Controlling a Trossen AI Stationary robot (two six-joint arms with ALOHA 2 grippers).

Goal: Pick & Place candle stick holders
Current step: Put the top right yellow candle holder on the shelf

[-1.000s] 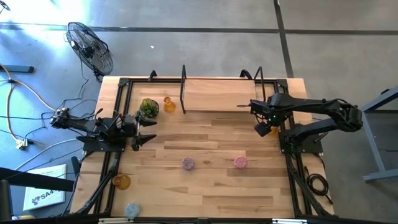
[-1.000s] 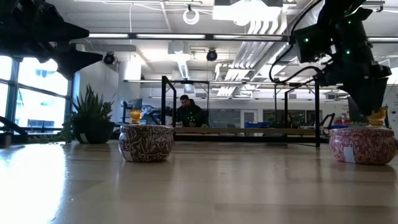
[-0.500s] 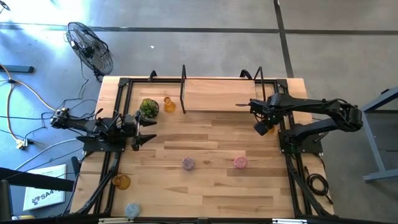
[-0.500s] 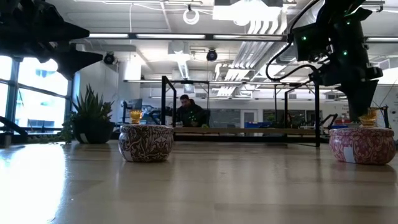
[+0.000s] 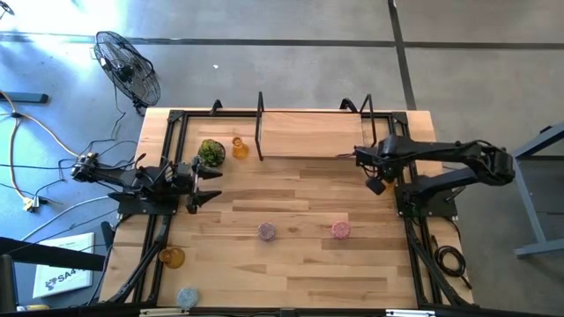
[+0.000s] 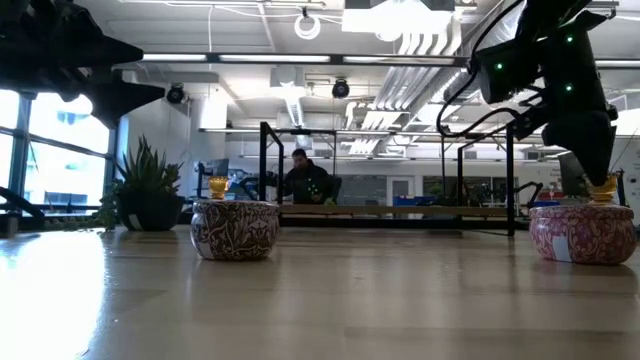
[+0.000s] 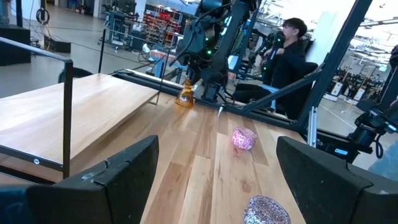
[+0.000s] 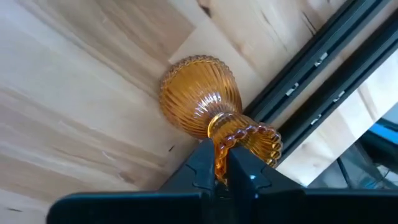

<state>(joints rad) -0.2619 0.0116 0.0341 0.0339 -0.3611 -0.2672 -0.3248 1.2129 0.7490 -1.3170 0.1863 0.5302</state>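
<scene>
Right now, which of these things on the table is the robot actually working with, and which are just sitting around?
Job:
amber holder, pinched by right gripper
amber holder by plant
amber holder
lilac holder
pink holder
pale blue holder

Lying about:
green plant
floor fan

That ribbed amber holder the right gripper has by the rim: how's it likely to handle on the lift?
Likely rigid and brittle: the amber holder looks like ribbed glass. The right gripper pinches only its thin rim, so the smooth glass may slip or pivot between the fingers. Its bulbous base is round, so if dropped it would probably roll. The left gripper waits across the table.
</scene>
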